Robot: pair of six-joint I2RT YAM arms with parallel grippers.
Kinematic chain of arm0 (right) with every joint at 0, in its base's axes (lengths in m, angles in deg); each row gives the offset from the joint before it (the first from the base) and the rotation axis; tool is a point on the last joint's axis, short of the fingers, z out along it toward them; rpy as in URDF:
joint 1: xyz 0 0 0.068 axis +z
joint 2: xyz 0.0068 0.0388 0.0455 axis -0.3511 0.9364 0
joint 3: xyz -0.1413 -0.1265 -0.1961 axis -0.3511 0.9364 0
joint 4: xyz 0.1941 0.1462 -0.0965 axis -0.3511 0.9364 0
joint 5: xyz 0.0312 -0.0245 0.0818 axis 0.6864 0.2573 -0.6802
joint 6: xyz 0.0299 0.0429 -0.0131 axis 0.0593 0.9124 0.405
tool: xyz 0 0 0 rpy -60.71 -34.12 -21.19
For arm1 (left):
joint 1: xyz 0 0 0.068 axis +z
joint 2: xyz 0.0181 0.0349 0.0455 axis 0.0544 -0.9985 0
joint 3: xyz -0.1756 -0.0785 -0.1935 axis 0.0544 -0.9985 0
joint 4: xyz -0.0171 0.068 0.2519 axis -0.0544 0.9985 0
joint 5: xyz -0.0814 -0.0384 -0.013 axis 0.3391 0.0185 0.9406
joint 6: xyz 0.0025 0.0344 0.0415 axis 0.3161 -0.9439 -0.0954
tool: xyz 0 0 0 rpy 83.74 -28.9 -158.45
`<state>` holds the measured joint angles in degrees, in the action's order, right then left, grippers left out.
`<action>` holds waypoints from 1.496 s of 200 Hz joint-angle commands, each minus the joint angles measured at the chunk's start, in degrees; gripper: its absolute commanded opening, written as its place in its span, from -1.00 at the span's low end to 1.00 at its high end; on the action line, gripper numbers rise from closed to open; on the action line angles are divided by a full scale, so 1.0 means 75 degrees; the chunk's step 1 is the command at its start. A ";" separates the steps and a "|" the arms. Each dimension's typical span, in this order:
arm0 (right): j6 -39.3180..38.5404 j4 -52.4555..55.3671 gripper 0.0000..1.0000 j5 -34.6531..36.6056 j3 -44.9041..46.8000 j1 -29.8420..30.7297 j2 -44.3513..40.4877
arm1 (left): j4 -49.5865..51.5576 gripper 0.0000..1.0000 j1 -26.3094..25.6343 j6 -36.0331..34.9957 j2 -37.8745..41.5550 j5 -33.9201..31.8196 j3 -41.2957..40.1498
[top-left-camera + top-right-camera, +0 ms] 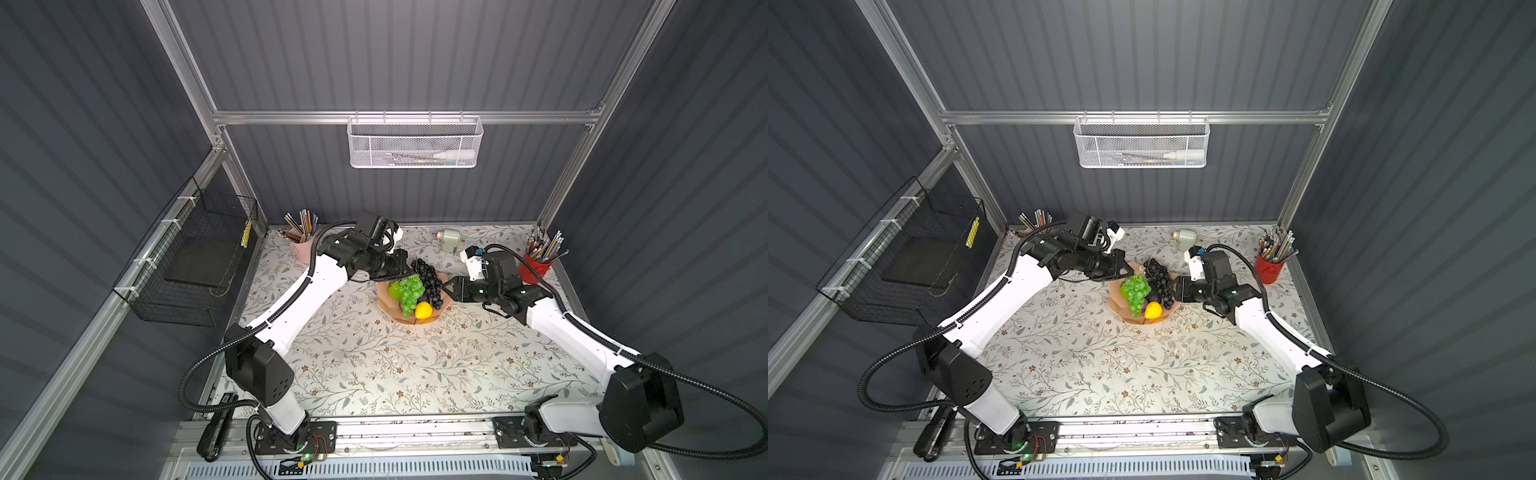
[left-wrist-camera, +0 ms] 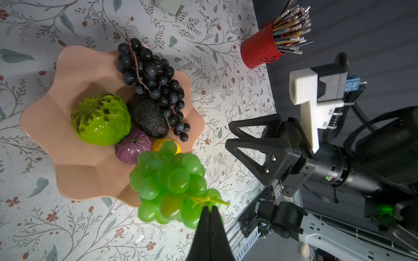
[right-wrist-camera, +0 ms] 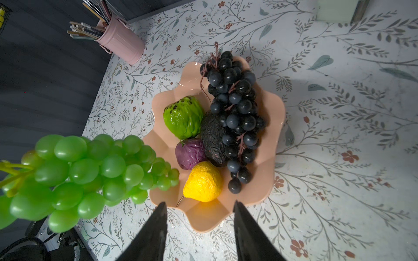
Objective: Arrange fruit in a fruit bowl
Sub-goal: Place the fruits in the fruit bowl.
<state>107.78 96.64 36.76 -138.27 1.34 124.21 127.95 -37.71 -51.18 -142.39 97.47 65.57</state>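
Five fruits [image 3: 212, 140] in the fruit bowl [image 1: 390, 309] — sixth suspended above it.
Left gripper [image 2: 209, 210] jaws pinch the thin stem of the green grape bunch [image 1: 409, 291], hanging at frame centre in both top views over the bowl's left part; right gripper [image 3: 199, 203] jaws stand spread, empty, at the bowl's right edge. Risk: released here, the bunch may tip off the rim — or the stem slips early.

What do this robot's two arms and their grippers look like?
The left arm and right arm have white shells, black joints and black corrugated cable conduit. The left gripper and right gripper have black triangular fingers. A white mount sits behind the right one.
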 commanded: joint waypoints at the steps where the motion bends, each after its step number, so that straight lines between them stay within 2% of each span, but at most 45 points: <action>1: -0.0021 -0.0071 -0.01 -0.0021 0.0091 -0.0001 -0.0082 | -0.0124 -1.00 -0.0052 -0.0046 0.0056 0.0465 -0.0130; 66: -0.0042 -0.0064 -0.01 -0.0021 0.0151 -0.0004 -0.0065 | -0.0463 -1.00 -0.0052 0.0104 0.0324 0.0463 -0.1088; 142: -0.0050 -0.0089 0.01 -0.0065 0.0104 -0.0007 0.0137 | -0.0323 -1.00 0.0005 -0.0136 0.0187 -0.0394 -0.1268; 203: -0.0068 -0.0133 0.02 -0.0125 0.0092 -0.0001 0.0341 | -0.0606 -1.00 0.0443 -0.0183 0.0096 -0.0977 -0.1705; 299: -0.0080 -0.0175 0.04 -0.0272 0.0070 -0.0001 0.0488 | -0.0764 -1.00 0.0856 -0.0605 -0.1220 -0.1181 -0.0877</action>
<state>107.74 96.07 35.84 -137.79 1.34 126.81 121.69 -31.61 -53.46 -149.37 89.47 55.82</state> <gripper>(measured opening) 0.518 0.050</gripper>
